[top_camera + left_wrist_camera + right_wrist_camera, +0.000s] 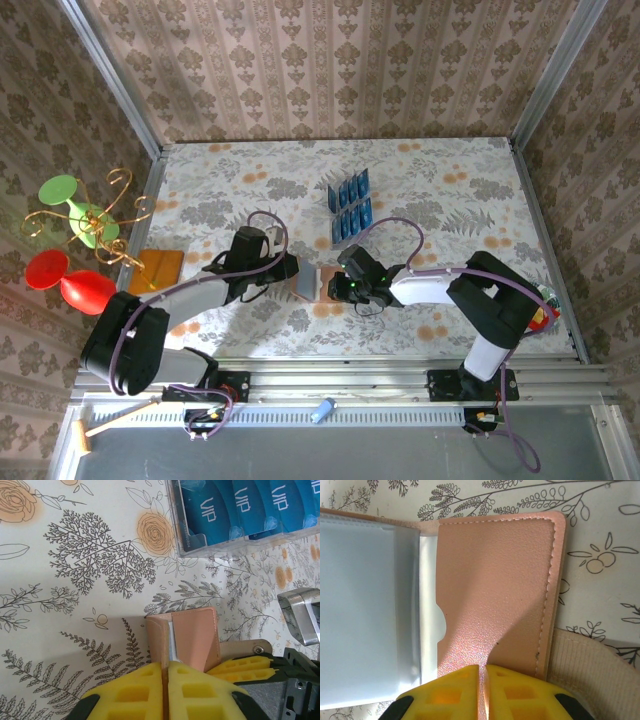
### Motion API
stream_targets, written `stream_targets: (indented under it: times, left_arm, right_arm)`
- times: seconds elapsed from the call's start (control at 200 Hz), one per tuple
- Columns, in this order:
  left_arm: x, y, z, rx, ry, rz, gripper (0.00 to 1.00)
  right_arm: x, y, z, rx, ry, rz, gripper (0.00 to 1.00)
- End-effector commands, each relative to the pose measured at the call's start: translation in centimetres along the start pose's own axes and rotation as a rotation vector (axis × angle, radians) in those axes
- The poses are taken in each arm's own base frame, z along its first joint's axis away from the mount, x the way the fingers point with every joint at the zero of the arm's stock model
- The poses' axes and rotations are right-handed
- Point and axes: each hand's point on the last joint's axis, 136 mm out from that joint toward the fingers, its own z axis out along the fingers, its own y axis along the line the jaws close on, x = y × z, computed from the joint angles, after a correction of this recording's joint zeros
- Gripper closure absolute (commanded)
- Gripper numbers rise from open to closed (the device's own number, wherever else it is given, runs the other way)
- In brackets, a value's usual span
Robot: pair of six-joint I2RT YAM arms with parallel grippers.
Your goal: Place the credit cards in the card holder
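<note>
1. Our left gripper [165,669] is pinched shut on the card holder's [194,636] left cover. We should grip it firmly.
2. Our right gripper [481,675] is clamped on the right cover. We should spread gently to expose the grey sleeves [370,610].
3. The credit cards [250,505] stand in the clear rack [200,547], near the card holder.

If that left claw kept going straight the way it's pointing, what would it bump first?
The card holder: the left gripper is shut on its raised cover. Beyond lies tablecloth, then perhaps the clear rack and its corner, though depth is unclear.
</note>
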Motion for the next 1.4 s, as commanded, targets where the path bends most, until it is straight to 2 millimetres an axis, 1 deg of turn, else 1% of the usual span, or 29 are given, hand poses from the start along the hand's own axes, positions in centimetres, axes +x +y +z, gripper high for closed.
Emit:
stream_targets:
  times: [0.0, 0.045, 0.135, 0.215, 0.33, 0.445, 0.555, 0.635, 0.705, 0.855, 1.015, 1.15, 1.25, 1.335, 1.395]
  left_arm:
    - [-1.0, -1.2, -0.7, 0.049, -0.039, 0.009, 0.92]
    - [-1.0, -1.3, -0.7, 0.053, -0.04, 0.008, 0.95]
    - [-1.1, -1.4, -0.7, 0.062, -0.043, 0.005, 0.96]
    - [-1.2, -1.5, -0.7, 0.068, -0.046, 0.002, 0.93]
    - [-1.2, -1.7, -0.8, 0.08, -0.049, 0.001, 0.93]
    - [-1.2, -1.7, -0.7, 0.081, -0.048, -0.002, 0.88]
    - [-1.1, -1.7, -0.6, 0.082, -0.046, -0.002, 0.88]
    - [-1.0, -1.7, -0.6, 0.084, -0.044, -0.002, 0.92]
    - [-1.0, -1.7, -0.6, 0.089, -0.045, -0.003, 1.0]
    - [-1.2, -2.0, -0.7, 0.105, -0.055, -0.008, 1.0]
    - [-1.3, -3.0, -0.9, 0.16, -0.071, -0.029, 1.0]
    - [-0.8, -3.6, -0.2, 0.184, -0.06, -0.042, 1.0]
    - [-0.4, -3.3, 0.5, 0.174, -0.047, -0.052, 1.0]
    - [-0.3, -2.6, 0.5, 0.144, -0.052, -0.054, 1.0]
    - [-0.3, -2.0, 0.4, 0.114, -0.055, -0.054, 1.0]
  right_arm:
    - [2.1, -4.2, 1.4, 0.137, 0.058, 0.028, 0.85]
    - [2.1, -4.2, 1.4, 0.137, 0.058, 0.028, 0.85]
    - [2.2, -4.3, 1.5, 0.139, 0.063, 0.027, 0.85]
    - [2.2, -4.3, 1.6, 0.139, 0.064, 0.027, 0.85]
    - [2.2, -4.3, 1.7, 0.14, 0.066, 0.027, 0.85]
    - [2.3, -4.2, 1.7, 0.139, 0.067, 0.026, 0.85]
    - [2.2, -4.2, 1.7, 0.139, 0.067, 0.025, 0.85]
    - [2.3, -4.2, 1.8, 0.139, 0.069, 0.026, 0.85]
    - [2.2, -4.2, 1.8, 0.139, 0.069, 0.025, 0.85]
    - [2.2, -4.1, 1.9, 0.137, 0.072, 0.023, 0.85]
    - [2.2, -4.0, 2.2, 0.137, 0.081, 0.02, 0.85]
    - [2.3, -3.9, 2.5, 0.134, 0.091, 0.021, 0.86]
    - [2.3, -3.8, 2.6, 0.132, 0.094, 0.021, 0.86]
    - [2.4, -3.8, 2.4, 0.133, 0.097, 0.019, 0.86]
    - [2.2, -3.5, 1.9, 0.129, 0.094, 0.014, 0.84]
